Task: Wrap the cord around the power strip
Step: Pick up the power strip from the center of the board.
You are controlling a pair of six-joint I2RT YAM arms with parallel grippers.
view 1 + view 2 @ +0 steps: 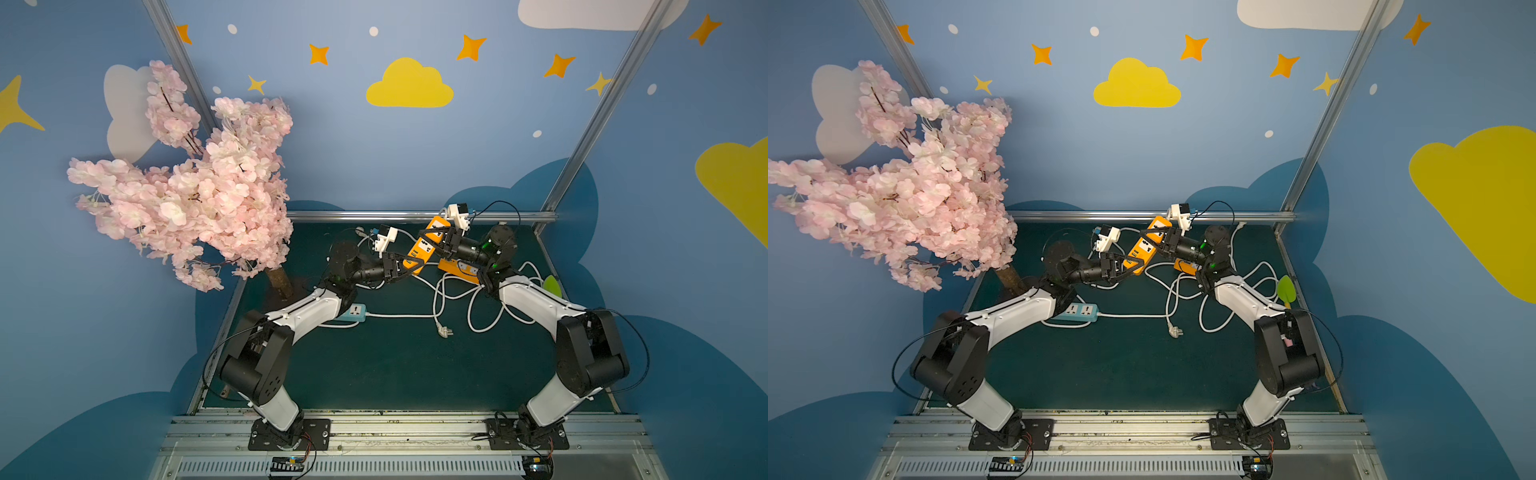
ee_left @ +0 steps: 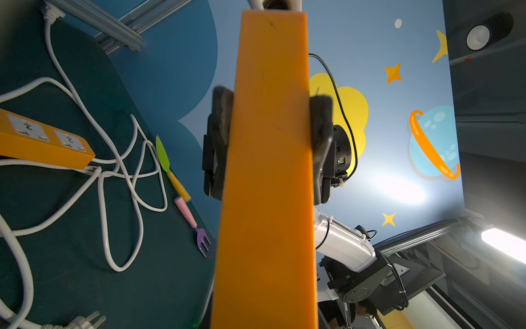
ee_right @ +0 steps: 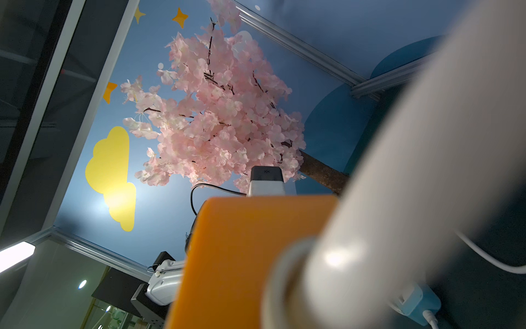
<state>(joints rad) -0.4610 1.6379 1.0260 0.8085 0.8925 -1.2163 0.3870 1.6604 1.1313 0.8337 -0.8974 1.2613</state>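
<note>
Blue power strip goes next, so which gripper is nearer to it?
Left. The left gripper grips the orange power strip just beyond the blue power strip; the right gripper sits farther back.

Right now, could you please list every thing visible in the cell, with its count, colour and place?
held power strip: 1, orange, lifted between both grippers
second power strip: 1, orange, on the mat by the right arm
third power strip: 1, light blue, by the left arm
cords: count unclear, white, looped on the mat
plugs: at least 2, white, one mid-mat, one at the mat's back right
blossom tree: 1, pink, far left
toy knife: 1, green, mat's right edge
toy fork: 1, pink-purple, beside the knife
mat: 1, dark green
left gripper: black, shut on strip's lower end
right gripper: black, clamping strip's sides
</note>
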